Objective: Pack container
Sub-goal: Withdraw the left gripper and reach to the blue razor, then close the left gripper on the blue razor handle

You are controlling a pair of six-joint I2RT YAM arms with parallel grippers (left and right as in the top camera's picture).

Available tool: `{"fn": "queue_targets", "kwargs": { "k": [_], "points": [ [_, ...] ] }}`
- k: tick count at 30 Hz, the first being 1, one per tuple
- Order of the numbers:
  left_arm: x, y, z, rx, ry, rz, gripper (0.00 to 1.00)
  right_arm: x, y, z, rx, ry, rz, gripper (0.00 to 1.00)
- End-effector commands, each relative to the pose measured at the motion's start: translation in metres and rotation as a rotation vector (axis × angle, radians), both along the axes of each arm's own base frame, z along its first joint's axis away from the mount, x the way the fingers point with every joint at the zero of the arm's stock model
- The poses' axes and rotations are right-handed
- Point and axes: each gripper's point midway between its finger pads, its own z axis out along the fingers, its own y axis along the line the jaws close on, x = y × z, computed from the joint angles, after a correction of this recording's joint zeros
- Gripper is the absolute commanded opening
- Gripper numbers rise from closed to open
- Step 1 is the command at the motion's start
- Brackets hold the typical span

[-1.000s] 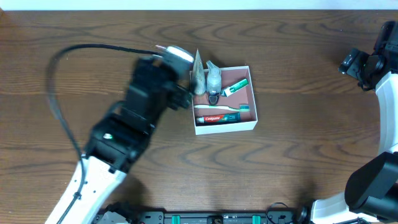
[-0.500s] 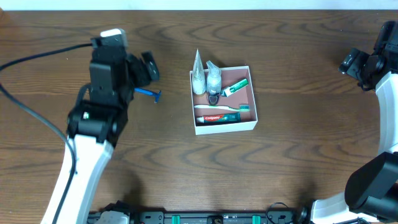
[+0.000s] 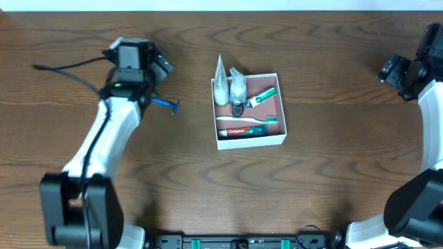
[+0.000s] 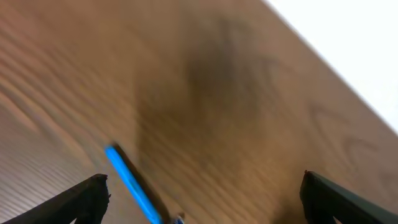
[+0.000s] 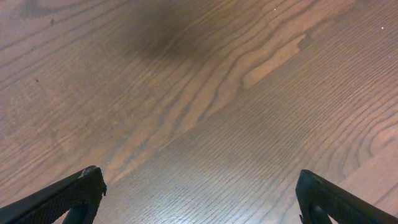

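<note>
Pack container, overhead and wrist views. The container (image 3: 250, 142) sits at the centre of the overhead frame, slightly right of the midline. It already holds a red toothpaste carton (image 3: 242, 131) along its lower wall, a toothbrush (image 3: 242, 120) above that, and two pale bottles (image 3: 221, 86) upright in its upper-left corner. Left of the container, apart from its wall, a blue razor (image 3: 165, 104) lies loose on the table (image 3: 332, 180). Its long axis runs nearly level, dipping slightly towards the lower right. The left fingers (image 4: 81, 199) are spread wide and empty, hanging just above and left of the razor. In the blurred left wrist view the blue handle appears at lower left, close to the left-hand finger and off the midline of the gap. The right fingers (image 5: 68, 196), also released and empty, hang over bare wood at the far right edge, well apart from everything. The left arm is therefore judged the nearer one for the razor.
</note>
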Motion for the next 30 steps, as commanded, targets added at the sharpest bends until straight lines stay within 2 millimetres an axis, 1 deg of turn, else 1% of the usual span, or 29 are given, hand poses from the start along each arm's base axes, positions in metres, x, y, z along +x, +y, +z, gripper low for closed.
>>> {"fn": "queue_targets", "kwargs": {
  "k": [1,5,7,11,14,16,21,24,27,30],
  "points": [
    [-0.003,-0.015,-0.031,-0.093,0.068,0.082,0.98,0.000,-0.003,0.004,-0.004,-0.012,-0.023,0.99],
    [-0.007,-0.022,-0.061,-0.149,0.134,0.166,0.98,0.000,-0.003,0.004,-0.004,-0.011,-0.023,0.99],
    [-0.009,-0.022,-0.072,-0.166,0.157,0.198,0.98,0.000,-0.003,0.004,-0.004,-0.012,-0.023,0.99],
    [-0.013,-0.021,-0.087,-0.179,0.197,0.234,0.98,0.000,-0.003,0.004,-0.004,-0.012,-0.023,0.99],
    [-0.022,-0.020,-0.098,-0.170,0.245,0.248,0.98,0.000,-0.003,0.004,-0.004,-0.012,-0.023,0.99],
    [-0.027,-0.018,-0.100,-0.160,0.266,0.253,0.98,0.000,-0.003,0.004,-0.004,-0.012,-0.023,0.99],
    [-0.027,-0.017,-0.101,-0.157,0.268,0.254,1.00,0.000,-0.003,0.004,-0.004,-0.012,-0.023,0.99],
    [-0.034,-0.019,-0.104,-0.148,0.298,0.252,0.95,0.000,-0.003,0.004,-0.004,-0.012,-0.023,0.99],
    [-0.042,-0.020,-0.109,-0.139,0.332,0.254,0.95,0.000,-0.003,0.004,-0.004,-0.012,-0.023,0.99],
    [-0.044,-0.020,-0.113,-0.139,0.350,0.256,0.94,0.000,-0.003,0.004,-0.004,-0.012,-0.023,0.99]
  ]
}}
